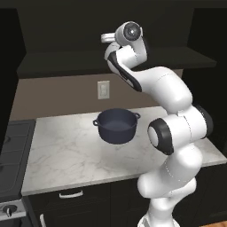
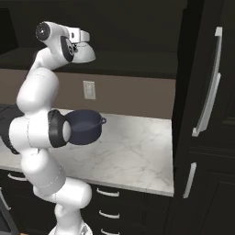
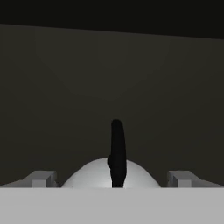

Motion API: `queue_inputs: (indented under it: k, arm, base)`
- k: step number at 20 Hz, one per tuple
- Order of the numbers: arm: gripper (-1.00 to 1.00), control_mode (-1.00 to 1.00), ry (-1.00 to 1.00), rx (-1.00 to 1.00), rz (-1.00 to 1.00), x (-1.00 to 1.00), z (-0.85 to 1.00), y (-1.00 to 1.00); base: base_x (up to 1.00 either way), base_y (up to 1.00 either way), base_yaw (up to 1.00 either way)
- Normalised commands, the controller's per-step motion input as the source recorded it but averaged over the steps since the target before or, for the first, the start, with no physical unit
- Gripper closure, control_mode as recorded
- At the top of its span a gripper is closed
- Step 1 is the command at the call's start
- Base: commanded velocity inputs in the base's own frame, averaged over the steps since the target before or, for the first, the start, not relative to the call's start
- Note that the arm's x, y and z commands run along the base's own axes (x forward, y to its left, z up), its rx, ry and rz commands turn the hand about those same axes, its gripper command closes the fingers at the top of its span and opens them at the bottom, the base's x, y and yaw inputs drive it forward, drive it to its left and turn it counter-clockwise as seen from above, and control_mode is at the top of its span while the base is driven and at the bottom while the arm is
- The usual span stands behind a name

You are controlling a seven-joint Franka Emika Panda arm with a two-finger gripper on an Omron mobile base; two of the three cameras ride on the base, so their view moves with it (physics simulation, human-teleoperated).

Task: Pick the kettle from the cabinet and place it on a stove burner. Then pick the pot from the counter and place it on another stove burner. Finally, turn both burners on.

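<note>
Marbled white-grey counter [image 1: 66, 155] stretching under dark wall units, over dark drawers with silver pulls [image 2: 109, 192], with a pale wall outlet [image 1: 103, 90] showing on the brown backsplash above it. Sitting upright on that counter, toward its back, directly below the outlet: the wide blue-grey pot [image 1: 116, 126], lidless, its two loop handles sticking out at the rim, partly hidden behind the arm's elbow joint in the right base view. Lying off the counter's left end in the left base view: the black cooktop [image 1: 13, 155] with its grates, one silver knob [image 1: 7, 211] showing at the front edge. Standing off the counter's right end in the right base view: tall black panelled doors with long silver bar handles [image 2: 209, 92]. Reaching well above the counter and the pot, up into the dark cabinet opening [image 2: 137, 41]: the white arm, wrist above the shelf edge. Spreading fully released in the hand view: the gripper [image 3: 113, 179], fingertips [image 3: 41, 178] apart at either side, grasping nothing. Sitting between those fingertips, just ahead of the hand inside the dark cabinet: the white-silver dome of the kettle [image 3: 89, 175], its black arched handle [image 3: 117, 148] seen edge-on and rising upright over the middle. Not possible to tell whether the fingertips are touching the kettle's sides.
</note>
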Motion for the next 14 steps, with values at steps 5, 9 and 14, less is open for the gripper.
queue_inputs:
  k: [5,9,14]
  arm:
    - [-1.00,-1.00,0.00,0.00,0.00,0.13,0.00,0.00]
    - [-1.00,-1.00,0.00,0.00,0.00,0.10,0.00,0.00]
    - [-1.00,-1.00,0.00,0.00,0.00,0.00,0.00,0.00]
  base:
    - [0.00,0.00,0.00]
    - [0.00,0.00,0.00]
    - [0.00,0.00,0.00]
